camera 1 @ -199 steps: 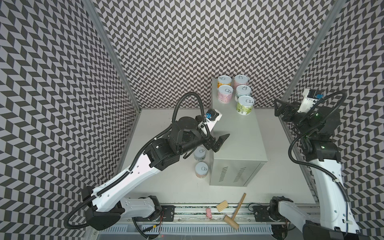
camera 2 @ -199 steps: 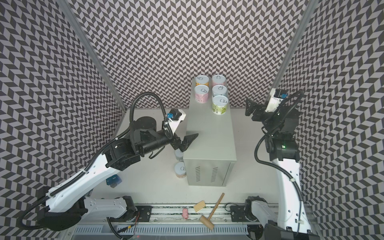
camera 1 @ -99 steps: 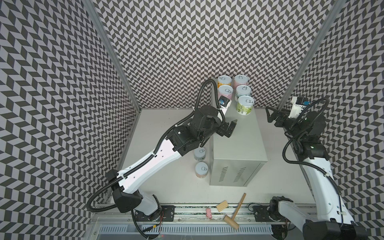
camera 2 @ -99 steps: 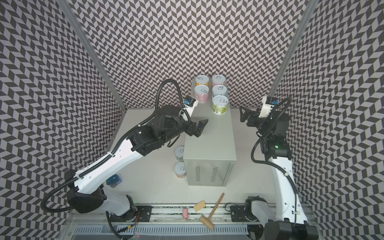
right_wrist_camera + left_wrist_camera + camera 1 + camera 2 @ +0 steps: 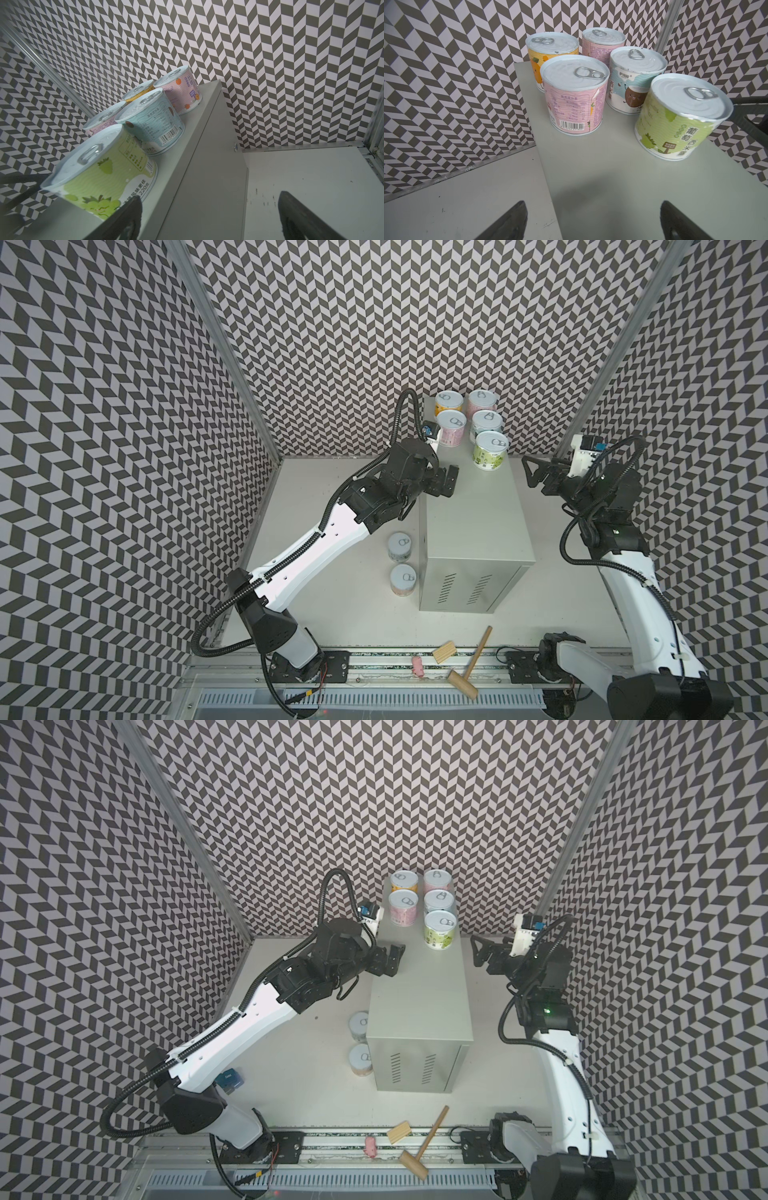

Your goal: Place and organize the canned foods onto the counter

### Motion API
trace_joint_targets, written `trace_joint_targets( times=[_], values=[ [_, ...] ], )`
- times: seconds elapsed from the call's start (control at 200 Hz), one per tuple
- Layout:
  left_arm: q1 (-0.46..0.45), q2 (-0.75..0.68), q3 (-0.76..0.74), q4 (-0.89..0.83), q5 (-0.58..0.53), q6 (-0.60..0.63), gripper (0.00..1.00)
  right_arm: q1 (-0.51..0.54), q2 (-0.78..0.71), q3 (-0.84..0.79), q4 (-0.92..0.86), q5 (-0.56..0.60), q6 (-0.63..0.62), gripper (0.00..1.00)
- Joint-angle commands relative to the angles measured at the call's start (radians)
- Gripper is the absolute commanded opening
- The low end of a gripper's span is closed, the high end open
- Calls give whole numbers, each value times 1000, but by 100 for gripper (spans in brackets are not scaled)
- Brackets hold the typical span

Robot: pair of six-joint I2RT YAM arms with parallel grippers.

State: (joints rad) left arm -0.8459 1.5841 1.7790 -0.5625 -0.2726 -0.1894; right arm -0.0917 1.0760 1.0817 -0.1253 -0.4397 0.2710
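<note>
Counter (image 5: 473, 522) front half bare; five cans (image 5: 490, 450) crowd back end; two cans (image 5: 400, 546) close beside left-arm side

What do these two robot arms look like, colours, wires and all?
The left arm and right arm have smooth white shells, black joints and dark pointed jaws. A ribbed black cable loops along each. A small white-and-blue box sits on each wrist; a green light glows on the right arm.

The left gripper (image 5: 445, 482) is now farther from the near edge, over the left edge of the desk (image 5: 473, 526) near the pink can (image 5: 451, 433). The right gripper (image 5: 530, 472) is now farther left, beside the green can (image 5: 490, 450).
</note>
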Motion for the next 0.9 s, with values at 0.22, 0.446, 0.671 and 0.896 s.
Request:
trace_joint_targets(
  times=[0.22,0.446,0.671,0.896],
  values=[
    [17,62,55,6,44,-30,100,19,11,-8,58,6,-9,99],
    [21,107,91,4,39,-33,100,27,14,-9,57,12,-16,99],
    [24,134,118,0,51,-32,100,28,22,-6,58,12,-15,99],
    [24,173,161,-19,71,-18,100,29,28,-5,56,9,-19,99]
  ],
)
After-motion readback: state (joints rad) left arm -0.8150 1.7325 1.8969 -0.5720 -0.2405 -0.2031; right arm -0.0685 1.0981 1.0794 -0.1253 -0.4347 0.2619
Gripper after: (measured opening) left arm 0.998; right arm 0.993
